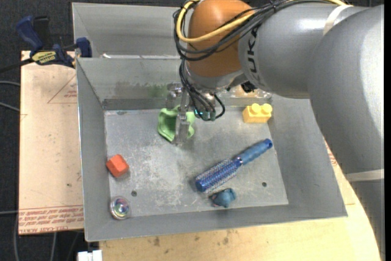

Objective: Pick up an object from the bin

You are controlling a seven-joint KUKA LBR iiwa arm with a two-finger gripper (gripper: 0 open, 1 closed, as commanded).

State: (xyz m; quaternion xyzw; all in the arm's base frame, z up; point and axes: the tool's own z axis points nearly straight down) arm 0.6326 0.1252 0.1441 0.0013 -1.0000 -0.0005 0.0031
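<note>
- Nearest you, at the front of the grey bin [91,131], a shiny marble-like ball [120,208] sits in the left corner and a small blue lump [223,197] lies by the front edge. Both rest on the floor, well apart from the end effector.
- A little farther in, an orange-red block [116,165] lies to the left. A blue hairbrush [229,169] lies slantwise to the right, its bristle end just beside the blue lump. Nothing here is lifted either.
- Farther still, near the middle of the bin, the end effector [182,129] is down low at a crumpled green soft thing [166,125]. Green shows on both sides of it, so the two touch or nearly so.
- You cannot tell from this view whether the end effector is apart, together or clamped on the green thing.
- The green thing looks to be resting on the bin floor, so judge the descent as done, with the grasp unconfirmed and the lift left to do.
- Toward the back right, a yellow toy brick [257,113] lies near the far wall under the arm, apart from the end effector.
</note>
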